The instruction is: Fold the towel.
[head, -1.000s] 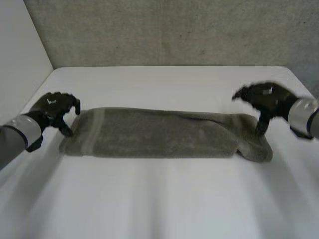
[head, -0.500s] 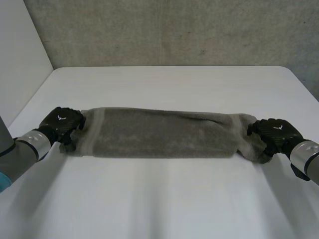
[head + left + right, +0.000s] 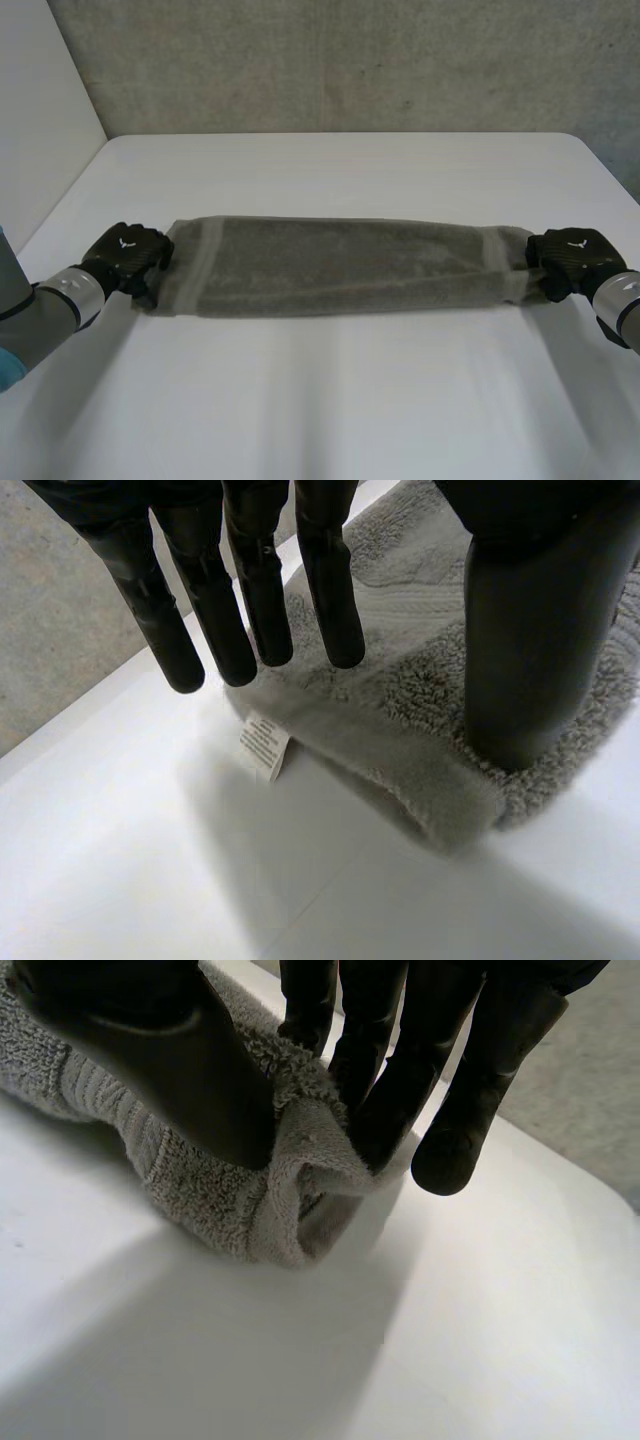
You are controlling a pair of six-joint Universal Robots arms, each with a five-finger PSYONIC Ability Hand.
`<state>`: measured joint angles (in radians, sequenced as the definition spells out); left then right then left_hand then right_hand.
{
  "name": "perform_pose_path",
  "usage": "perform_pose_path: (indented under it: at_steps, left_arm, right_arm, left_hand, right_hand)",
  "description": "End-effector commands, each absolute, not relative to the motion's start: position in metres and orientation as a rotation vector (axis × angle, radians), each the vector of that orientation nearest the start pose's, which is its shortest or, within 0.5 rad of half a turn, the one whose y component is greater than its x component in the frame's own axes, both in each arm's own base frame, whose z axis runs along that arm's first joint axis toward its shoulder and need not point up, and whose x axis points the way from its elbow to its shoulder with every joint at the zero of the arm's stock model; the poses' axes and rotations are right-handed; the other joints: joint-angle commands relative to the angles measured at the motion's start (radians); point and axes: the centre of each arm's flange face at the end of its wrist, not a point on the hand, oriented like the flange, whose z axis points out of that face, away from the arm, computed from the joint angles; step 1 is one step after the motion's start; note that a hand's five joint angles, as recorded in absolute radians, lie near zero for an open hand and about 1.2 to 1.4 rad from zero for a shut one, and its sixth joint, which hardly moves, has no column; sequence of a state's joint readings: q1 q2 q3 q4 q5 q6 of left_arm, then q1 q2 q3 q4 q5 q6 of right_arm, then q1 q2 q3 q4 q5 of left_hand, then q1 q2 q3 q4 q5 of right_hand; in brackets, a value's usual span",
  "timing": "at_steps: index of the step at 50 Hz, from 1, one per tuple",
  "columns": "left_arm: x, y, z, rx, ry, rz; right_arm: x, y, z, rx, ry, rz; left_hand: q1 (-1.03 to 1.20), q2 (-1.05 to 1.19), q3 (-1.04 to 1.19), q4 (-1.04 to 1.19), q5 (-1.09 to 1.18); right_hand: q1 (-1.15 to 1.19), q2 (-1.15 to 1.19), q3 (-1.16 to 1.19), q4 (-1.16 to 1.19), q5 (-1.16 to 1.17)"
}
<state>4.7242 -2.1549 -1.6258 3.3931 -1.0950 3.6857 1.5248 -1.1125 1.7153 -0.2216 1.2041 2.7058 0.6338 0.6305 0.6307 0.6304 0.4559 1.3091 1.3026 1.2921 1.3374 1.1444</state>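
Note:
A grey towel (image 3: 340,268) lies folded into a long strip across the white table (image 3: 330,400). My left hand (image 3: 125,252) is at its left end. In the left wrist view the thumb (image 3: 530,630) rests on the towel (image 3: 400,680) near its corner, while the straight fingers (image 3: 260,590) hang just above the end's edge, apart from the thumb. A small white label (image 3: 265,745) sticks out under that edge. My right hand (image 3: 570,255) is at the right end, where its thumb (image 3: 170,1050) and fingers (image 3: 400,1080) pinch a bunched fold of the towel (image 3: 200,1190).
A grey concrete wall (image 3: 350,60) stands behind the table, and a pale wall (image 3: 40,120) runs along its left side. The table's right edge (image 3: 610,170) lies close to my right hand. Bare tabletop spreads in front of the towel.
Both hands came down onto the towel's ends. The right hand closed on the right end and drew it rightward, sliding the whole strip a little that way.

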Motion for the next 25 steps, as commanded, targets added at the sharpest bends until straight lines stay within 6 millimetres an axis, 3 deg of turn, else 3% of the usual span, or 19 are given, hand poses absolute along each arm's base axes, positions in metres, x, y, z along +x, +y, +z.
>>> perform_pose_path:
  at_steps: [1, 9, 15, 17, 19, 20, 22, 25]
  left_arm:
    - [-0.171, -0.349, 0.119, 1.1, 2.398, -1.853]
    - [-0.173, -0.34, 0.125, 1.099, 2.407, -1.855]
    - [-0.175, -0.333, 0.134, 1.1, 2.398, -1.869]
    - [-0.177, -0.329, 0.137, 1.105, 2.395, -1.876]
    - [-0.177, -0.328, 0.139, 1.099, 2.398, -1.881]
    - [-0.177, -0.328, 0.139, 1.099, 2.398, -1.881]
    - [-0.175, -0.327, 0.147, 1.071, 2.392, -1.911]
    - [-0.174, -0.328, 0.161, 1.013, 2.395, -1.97]
  right_arm:
    - [0.148, -0.333, 0.133, -0.834, 2.428, -1.799]
    - [0.146, -0.341, 0.141, -0.869, 2.413, -1.84]
    - [0.136, -0.35, 0.144, -0.917, 2.443, -1.88]
    - [0.127, -0.355, 0.146, -0.934, 2.463, -1.91]
    - [0.09, -0.372, 0.155, -0.938, 2.55, -1.987]
    - [0.09, -0.372, 0.155, -0.938, 2.551, -1.987]
    - [0.062, -0.386, 0.166, -0.983, 2.618, -2.053]
    - [0.056, -0.396, 0.181, -1.036, 2.63, -2.093]
  left_hand:
    - [0.023, 0.026, 0.026, 0.026, 0.026]
    - [-0.009, -0.006, -0.006, -0.006, -0.006]
    - [-0.174, -0.17, -0.171, -0.17, -0.17]
    - [-0.244, -0.241, -0.241, -0.24, -0.24]
    - [-0.256, -0.253, -0.253, -0.252, -0.252]
    - [-0.256, -0.253, -0.253, -0.252, -0.253]
    - [-0.276, -0.273, -0.273, -0.273, -0.273]
    - [-0.285, -0.282, -0.282, -0.282, -0.282]
  right_hand:
    - [0.087, 0.094, 0.104, 0.059, 0.077]
    - [0.087, 0.094, 0.104, 0.059, 0.077]
    - [0.087, 0.094, 0.104, 0.059, 0.077]
    - [0.087, 0.094, 0.104, 0.059, 0.077]
    - [0.087, 0.094, 0.104, 0.059, 0.077]
    - [0.087, 0.094, 0.104, 0.059, 0.077]
    - [0.087, 0.094, 0.104, 0.059, 0.077]
    - [0.087, 0.094, 0.104, 0.059, 0.077]
